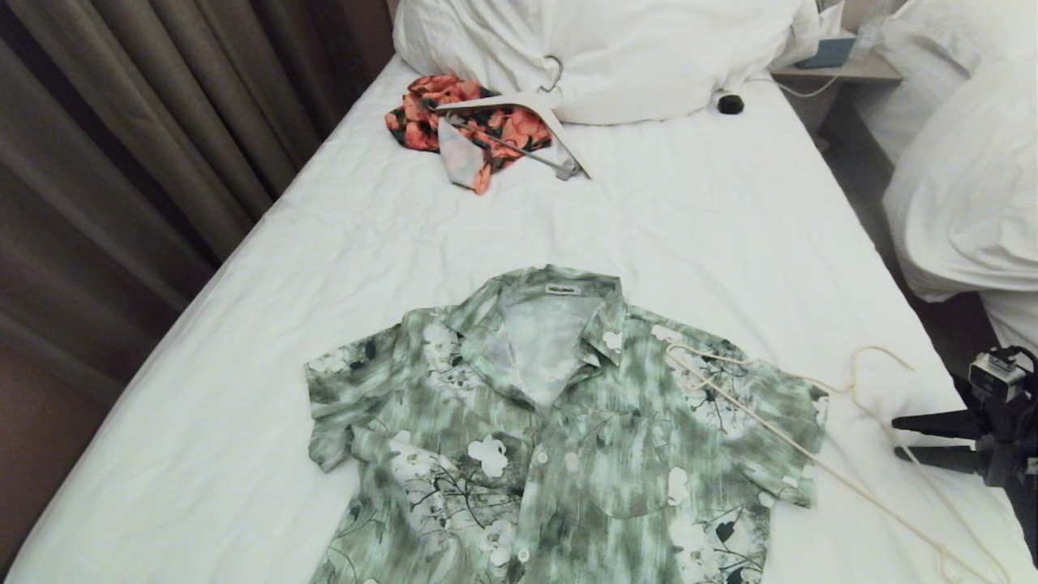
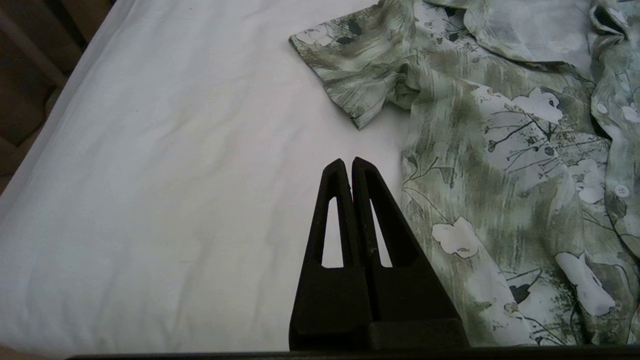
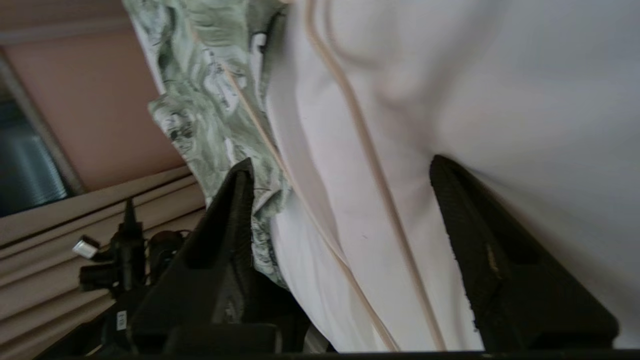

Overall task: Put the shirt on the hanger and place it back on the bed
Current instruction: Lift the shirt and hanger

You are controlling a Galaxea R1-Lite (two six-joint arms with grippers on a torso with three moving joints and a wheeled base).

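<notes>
Left gripper (image 2: 350,167): fingers pressed together, empty, hanging over bare sheet of bed (image 1: 243,324) just off shirt's left side; I leave it idle.

Shirt (image 1: 559,430): flat on bed, front up, collar toward pillows.

Hanger (image 1: 758,414): one end on shirt's right shoulder, wires running away from shirt toward bed's near right corner, hook on sheet right of shirt.

Right gripper (image 3: 340,170): fingers spread, nothing held, straddling hanger wires lengthwise beside shirt's right edge. I judge right arm far nearer; hanger lies dead ahead of its fingers.

Bare sheet (image 1: 689,235) lies beyond shirt (image 1: 559,430) and hanger (image 1: 778,422).
</notes>
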